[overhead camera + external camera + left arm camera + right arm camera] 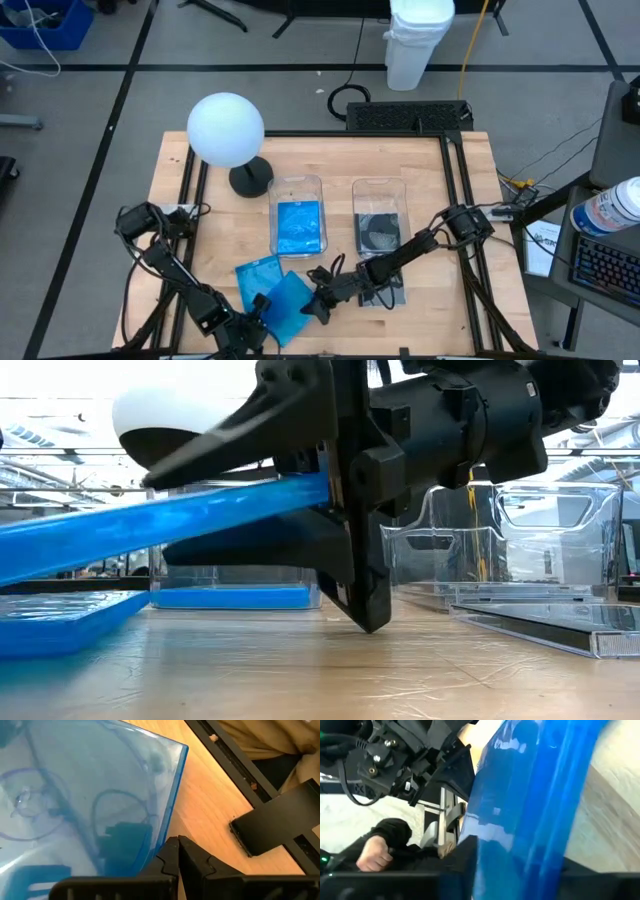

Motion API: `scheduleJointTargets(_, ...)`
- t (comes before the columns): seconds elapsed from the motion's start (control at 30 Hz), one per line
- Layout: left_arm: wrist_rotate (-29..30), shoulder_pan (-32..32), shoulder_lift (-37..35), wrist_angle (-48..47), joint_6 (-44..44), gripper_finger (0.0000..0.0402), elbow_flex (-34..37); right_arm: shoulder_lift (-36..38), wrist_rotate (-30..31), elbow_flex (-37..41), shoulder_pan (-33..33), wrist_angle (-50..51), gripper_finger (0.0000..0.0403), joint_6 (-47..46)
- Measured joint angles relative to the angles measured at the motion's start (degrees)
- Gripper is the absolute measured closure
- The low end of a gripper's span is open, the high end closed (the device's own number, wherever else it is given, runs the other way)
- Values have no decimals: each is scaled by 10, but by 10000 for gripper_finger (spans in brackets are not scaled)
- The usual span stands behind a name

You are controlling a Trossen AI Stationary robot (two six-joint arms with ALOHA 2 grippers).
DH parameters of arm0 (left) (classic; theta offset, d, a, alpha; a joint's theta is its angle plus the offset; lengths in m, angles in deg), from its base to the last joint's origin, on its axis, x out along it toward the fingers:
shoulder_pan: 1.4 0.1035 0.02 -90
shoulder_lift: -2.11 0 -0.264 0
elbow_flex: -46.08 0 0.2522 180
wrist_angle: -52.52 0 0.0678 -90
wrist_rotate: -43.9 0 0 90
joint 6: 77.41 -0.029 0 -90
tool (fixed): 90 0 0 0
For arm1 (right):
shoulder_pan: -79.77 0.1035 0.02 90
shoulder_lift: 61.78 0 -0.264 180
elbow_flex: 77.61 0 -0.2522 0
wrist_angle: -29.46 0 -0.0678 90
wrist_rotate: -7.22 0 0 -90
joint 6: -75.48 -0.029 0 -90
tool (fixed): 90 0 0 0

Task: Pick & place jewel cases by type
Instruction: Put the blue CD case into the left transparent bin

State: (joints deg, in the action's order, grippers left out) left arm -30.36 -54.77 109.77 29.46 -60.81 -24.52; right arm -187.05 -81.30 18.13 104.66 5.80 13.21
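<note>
A translucent blue jewel case (285,308) is tilted up near the table's near edge. My right gripper (318,300) is shut on it, reaching in from the right. In the low view the case (120,525) slopes down toward the table's left. My left gripper (245,330) is shut and stands at the case's near-left edge (160,835). A second blue case (258,272) lies flat on the table. A third (297,225) lies in the left clear bin. One dark case (380,232) lies in the right bin, another (390,292) on the table under my right arm. My right gripper pinches the blue case at its right end (300,490), one finger (240,435) above the flat face and one (270,545) below. The fingers come about level from the table's right. The case is tilted, its held end raised; its low end runs out of frame. My left gripper's shut fingertips (178,851) stand right beside the case's edge; I cannot tell whether they touch it.
A white globe lamp (225,128) stands on a dark base at the far left. The two clear bins (296,186) (380,185) sit side by side mid-table. Black rails run along the table's left and right sides. A person's hand (375,852) shows beyond the table.
</note>
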Motion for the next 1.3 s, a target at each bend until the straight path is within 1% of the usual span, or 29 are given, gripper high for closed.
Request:
scheduleJointTargets(0.13, -1, 0, -2, -7, 0, 369, 0, 0, -2, 0, 0, -17, 365, 39)
scheduleJointTargets(0.17, -1, 0, -4, -14, 2, 367, 0, 1, -2, 0, 0, -24, 381, 50)
scheduleJointTargets(0.2, -2, -1, -8, -25, 5, 366, 0, 2, -2, 0, 0, -29, 388, 60)
scheduleJointTargets(0.27, -7, -5, -19, -56, 22, 365, 0, 0, -3, 1, 0, -39, 387, 79)
scheduleJointTargets(0.37, -10, -16, -45, -107, 52, 365, 2, 12, -3, 1, 0, -33, 368, 112)
scheduleJointTargets(0.47, -7, -35, -81, -149, 84, 364, 2, 29, -9, 1, 2, -21, 363, 150)
scheduleJointTargets(0.53, -7, -52, -105, -167, 104, 364, 2, 46, -16, 1, 4, -14, 370, 173)
scheduleJointTargets(0.67, 5, -93, -145, -182, 124, 364, 1, 93, -17, 1, 15, 30, 390, 222)
scheduleJointTargets(0.73, 21, -112, -156, -185, 124, 364, 1, 118, -3, 1, 21, 58, 392, 246)
scheduleJointTargets(0.87, 102, -145, -163, -182, 107, 364, 1, 170, 53, 0, 35, 118, 384, 297)
scheduleJointTargets(0.93, 159, -155, -167, -183, 94, 364, 1, 189, 81, 0, 44, 157, 383, 331)
scheduleJointTargets(1.03, 259, -164, -186, -183, 89, 364, 1, 204, 119, 0, 56, 193, 386, 380)
scheduleJointTargets(1.2, 427, -162, -235, -183, 90, 364, 1, 206, 149, 0, 66, 193, 388, 416)
scheduleJointTargets(1.27, 466, -154, -251, -180, 67, 359, 0, 203, 151, 0, 67, 195, 388, 418)
scheduleJointTargets(1.3, 473, -149, -257, -180, 49, 353, 0, 203, 152, 0, 67, 200, 388, 418)
